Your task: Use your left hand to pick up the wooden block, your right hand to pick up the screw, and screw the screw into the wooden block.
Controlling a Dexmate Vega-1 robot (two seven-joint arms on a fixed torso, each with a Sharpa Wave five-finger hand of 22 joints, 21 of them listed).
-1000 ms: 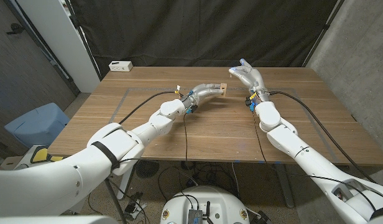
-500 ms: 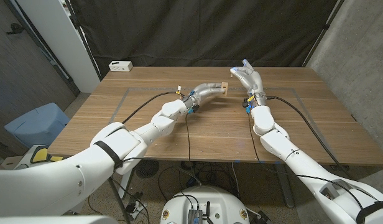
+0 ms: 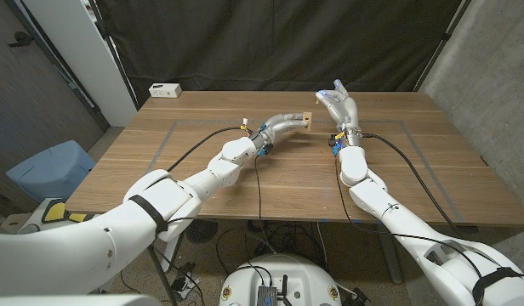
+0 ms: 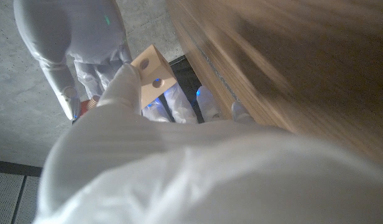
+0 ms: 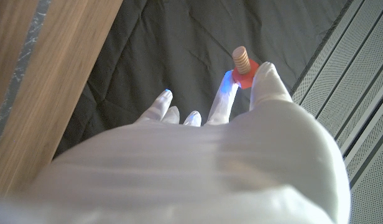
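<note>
The wooden block [image 3: 307, 120] is held up off the table [image 3: 202, 183] in the left hand [image 3: 287, 124], over the far middle of the tabletop. In the left wrist view the block [image 4: 153, 71] shows a pale face with round holes, and the fingers [image 4: 123, 84] are closed around it — one lies along its near face, the others wrap behind.

The screw [image 5: 243, 63] is in the right hand [image 3: 338, 106]: a ribbed wooden shank on a red head, pinched between the thumb [image 5: 266, 84] and a neighbouring finger, the shank pointing away from the palm. The remaining fingers are loosely spread and hold nothing. In the head view the screw itself is too small to make out.

The two hands hang near each other above the far part of the table, the right one just beside the block but apart from it — a gap shows between them.

A thin rectangular line [image 3: 173, 140] runs round the tabletop inside its edges. A small white box [image 3: 164, 89] sits at the far left corner, well apart from both hands. Black cables [image 3: 194, 146] trail from each wrist across the wood toward the near edge. Wide bare wood lies on both sides of the arms.
</note>
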